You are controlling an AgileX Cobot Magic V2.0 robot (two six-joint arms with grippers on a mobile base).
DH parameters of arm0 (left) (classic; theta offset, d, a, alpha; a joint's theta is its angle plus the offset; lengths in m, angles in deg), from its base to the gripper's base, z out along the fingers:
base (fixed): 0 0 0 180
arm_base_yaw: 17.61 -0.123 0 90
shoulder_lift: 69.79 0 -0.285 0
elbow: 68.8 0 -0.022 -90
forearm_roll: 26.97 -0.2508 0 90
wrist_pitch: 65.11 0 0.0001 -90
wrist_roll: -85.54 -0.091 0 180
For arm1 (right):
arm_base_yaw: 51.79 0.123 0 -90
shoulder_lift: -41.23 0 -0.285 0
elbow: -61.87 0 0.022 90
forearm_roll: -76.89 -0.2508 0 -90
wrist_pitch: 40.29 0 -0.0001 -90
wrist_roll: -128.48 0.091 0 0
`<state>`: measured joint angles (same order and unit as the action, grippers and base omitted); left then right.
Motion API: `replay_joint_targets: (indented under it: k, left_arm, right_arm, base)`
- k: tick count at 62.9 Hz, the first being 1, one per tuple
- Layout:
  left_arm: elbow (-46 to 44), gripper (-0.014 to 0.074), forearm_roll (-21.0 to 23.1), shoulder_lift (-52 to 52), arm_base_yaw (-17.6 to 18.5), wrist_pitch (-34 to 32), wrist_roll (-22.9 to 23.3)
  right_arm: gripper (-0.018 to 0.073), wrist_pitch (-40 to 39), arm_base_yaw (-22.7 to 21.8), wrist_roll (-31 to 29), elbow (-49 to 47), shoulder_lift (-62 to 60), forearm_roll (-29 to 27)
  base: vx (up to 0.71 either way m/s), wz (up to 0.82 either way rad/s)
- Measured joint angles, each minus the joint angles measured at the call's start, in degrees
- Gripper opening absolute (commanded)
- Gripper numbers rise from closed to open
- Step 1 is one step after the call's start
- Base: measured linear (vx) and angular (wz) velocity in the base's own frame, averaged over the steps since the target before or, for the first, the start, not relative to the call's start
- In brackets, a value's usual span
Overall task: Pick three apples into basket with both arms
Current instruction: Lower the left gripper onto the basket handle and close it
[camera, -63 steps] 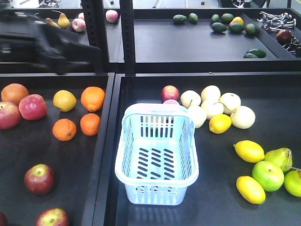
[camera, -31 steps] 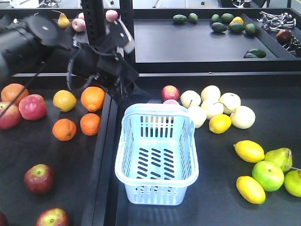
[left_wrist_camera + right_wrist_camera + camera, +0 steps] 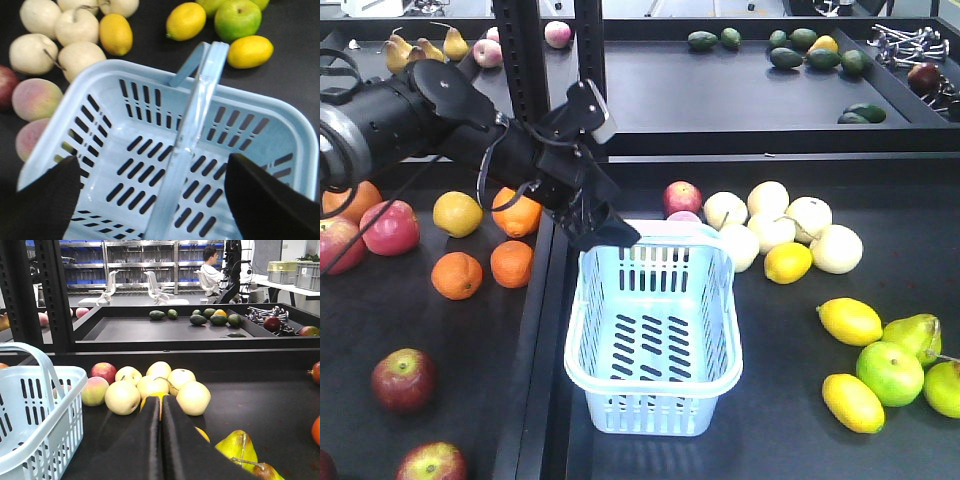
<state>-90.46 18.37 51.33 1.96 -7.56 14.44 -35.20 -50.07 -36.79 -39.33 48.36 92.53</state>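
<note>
**A:** Item 1, left claw (image 3: 610,236): position?

**B:** Over the far left corner of the basket (image 3: 653,385). Fingers (image 3: 42,200) spread wide, 1 at each side of the wrist view, with the handle (image 3: 195,125) crossing between them. Nothing held, and no contact that I can see.

**A:** Item 2, basket?

**B:** Empty, so 0 of 3 in. It stands at the left end of the right tray, just beside the divider (image 3: 545,330), long axis running away from the robot.

**A:** Item 3, apples (image 3: 403,380)?

**B:** Some in the right tray. In the left, 2 sit at the back left, 1 dark red one sits toward the front and another apple (image 3: 432,462) is at the bottom edge. A possible fifth (image 3: 323,466) is only a sliver in the corner, so I can't swear to it.

**A:** Which way from the claw?

**B:** Those in the left tray are left of it, the front ones also back toward the robot, across the divider and past the oranges (image 3: 512,262). The claw faces the basket instead. My guess is that the arm must swing left and draw in before it can drop on one.

**A:** Nearer arm?

**B:** Left, plainly, for those.

**A:** Item 4, right claw (image 3: 161,440)?

**B:** Fingers pressed together, nothing between them. It is low over the right tray, with the basket to its left and pale round fruit (image 3: 122,397) ahead. It is well apart from every apple in the left tray, with basket and divider in between.
</note>
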Motion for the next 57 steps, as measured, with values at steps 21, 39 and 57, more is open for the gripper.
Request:
replay_joint_targets:
  k: [21,39,57]
  left_arm:
    - [0.00,0.0557,-0.19,3.21,0.60,0.70,-0.50]
    - [0.00,0.0407,-0.19,5.30,1.41,0.54,-0.70]
    - [0.00,-0.0009,-1.71,5.37,1.41,1.02,1.40]
  right_arm:
    - [-0.0004,0.00,0.00,0.00,0.00,0.00,0.00]
    - [-0.0004,0.00,0.00,0.00,0.00,0.00,0.00]
    - [-0.0004,0.00,0.00,0.00,0.00,0.00,0.00]
  base:
    - [0.00,0.00]
    - [0.00,0.00]
    - [0.00,0.00]
